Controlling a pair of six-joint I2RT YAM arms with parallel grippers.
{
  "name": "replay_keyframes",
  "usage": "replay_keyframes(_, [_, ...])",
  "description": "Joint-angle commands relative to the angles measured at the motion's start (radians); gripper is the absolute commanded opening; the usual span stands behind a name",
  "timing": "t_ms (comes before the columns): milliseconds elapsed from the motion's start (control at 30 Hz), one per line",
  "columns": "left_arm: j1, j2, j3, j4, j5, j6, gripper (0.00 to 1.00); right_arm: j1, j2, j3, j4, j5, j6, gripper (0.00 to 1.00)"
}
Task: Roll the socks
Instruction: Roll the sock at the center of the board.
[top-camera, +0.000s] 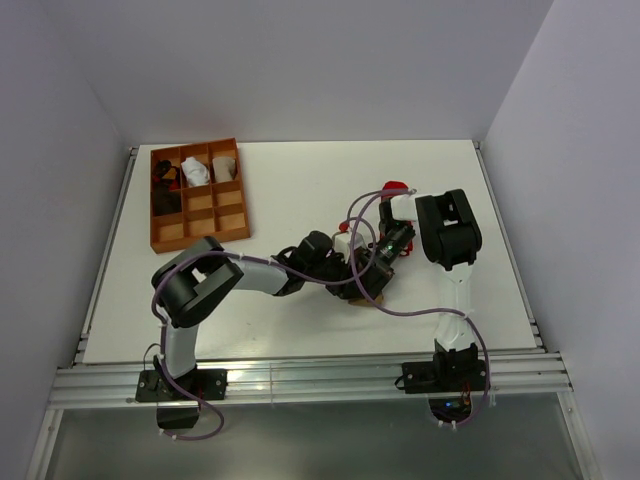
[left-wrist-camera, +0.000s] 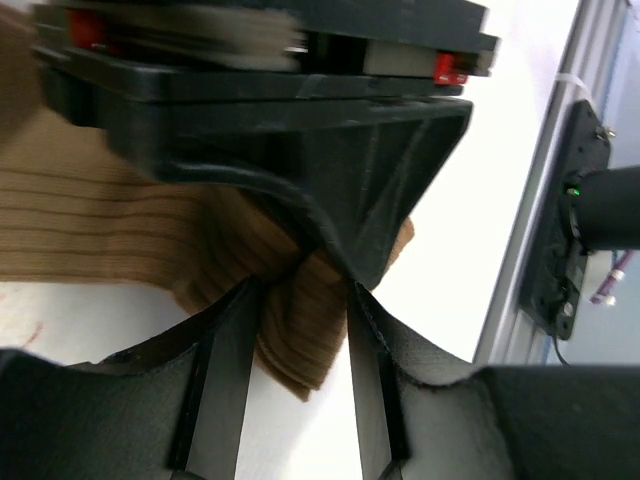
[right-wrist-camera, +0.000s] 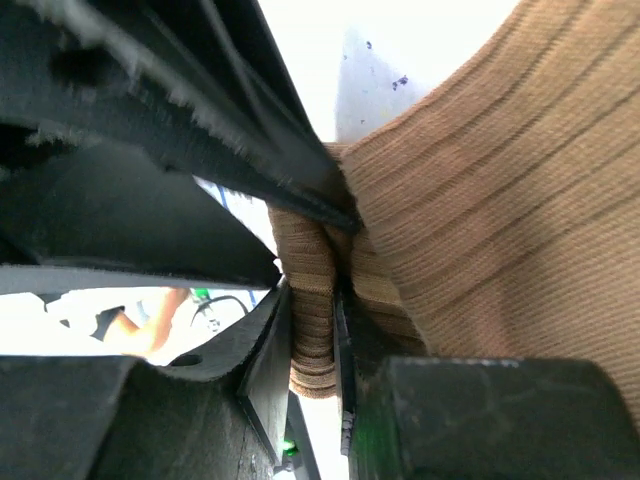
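Observation:
A brown ribbed sock (top-camera: 366, 296) lies on the white table between the two arms, mostly hidden under them in the top view. My left gripper (top-camera: 352, 272) is part open around a folded end of the sock (left-wrist-camera: 300, 335), which bunches between its fingers (left-wrist-camera: 228, 370). My right gripper (top-camera: 386, 262) is shut on another folded edge of the same sock (right-wrist-camera: 316, 330), pinched tight between its pads. The two grippers are close together, and the right one's black body (left-wrist-camera: 300, 110) fills the top of the left wrist view. A red sock (top-camera: 397, 187) lies just behind the right arm.
An orange compartment tray (top-camera: 232, 228) stands at the back left, with rolled socks, one dark (top-camera: 163, 176) and two white (top-camera: 195, 172), in its far row. The table's metal front rail (top-camera: 300, 378) runs along the near edge. Purple cables loop round both arms.

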Motion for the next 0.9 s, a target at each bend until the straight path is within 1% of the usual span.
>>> replay_keyframes(0, [-0.017,0.016,0.004,0.042,0.106,-0.010,0.46,-0.010,0.017,0.016,0.006,0.014,0.037,0.11])
replay_keyframes(133, [-0.017,0.032,0.008,0.031,0.133,-0.015,0.46,-0.015,0.004,0.001,0.056,0.032,0.077,0.11])
replay_keyframes(267, [-0.017,0.044,0.012,0.022,0.121,-0.050,0.44,-0.019,-0.022,-0.022,0.104,0.060,0.110,0.10])
replay_keyframes(333, [-0.017,0.048,0.020,-0.012,0.107,-0.068,0.36,-0.021,-0.033,-0.029,0.122,0.071,0.117,0.10])
replay_keyframes(367, [-0.017,0.059,0.044,-0.041,0.091,-0.096,0.31,-0.021,-0.054,-0.033,0.136,0.078,0.132,0.11])
replay_keyframes(400, [-0.017,0.064,0.055,-0.059,0.100,-0.107,0.21,-0.019,-0.070,-0.042,0.156,0.095,0.166,0.13])
replay_keyframes(433, [-0.017,0.067,0.063,-0.101,0.098,-0.119,0.16,-0.021,-0.085,-0.045,0.199,0.107,0.188,0.15])
replay_keyframes(467, [-0.020,0.071,0.087,-0.131,0.077,-0.134,0.10,-0.021,-0.116,-0.050,0.217,0.124,0.208,0.19])
replay_keyframes(500, [-0.025,0.071,0.090,-0.141,0.080,-0.136,0.04,-0.019,-0.128,-0.049,0.240,0.149,0.234,0.25])
replay_keyframes(567, [-0.038,0.065,0.112,-0.213,0.026,-0.139,0.00,-0.021,-0.165,-0.052,0.265,0.172,0.267,0.31])
replay_keyframes(600, [-0.044,0.067,0.116,-0.228,0.018,-0.139,0.00,-0.024,-0.179,-0.056,0.286,0.176,0.274,0.34])
replay_keyframes(667, [-0.052,0.078,0.145,-0.303,-0.021,-0.148,0.00,-0.027,-0.217,-0.065,0.302,0.170,0.291,0.38])
replay_keyframes(733, [-0.055,0.082,0.159,-0.326,-0.034,-0.159,0.00,-0.032,-0.249,-0.070,0.307,0.146,0.289,0.40])
replay_keyframes(767, [-0.057,0.082,0.161,-0.354,-0.040,-0.170,0.00,-0.036,-0.259,-0.078,0.308,0.141,0.294,0.42])
replay_keyframes(867, [-0.058,0.067,0.158,-0.366,-0.058,-0.199,0.00,-0.048,-0.306,-0.093,0.340,0.143,0.326,0.44])
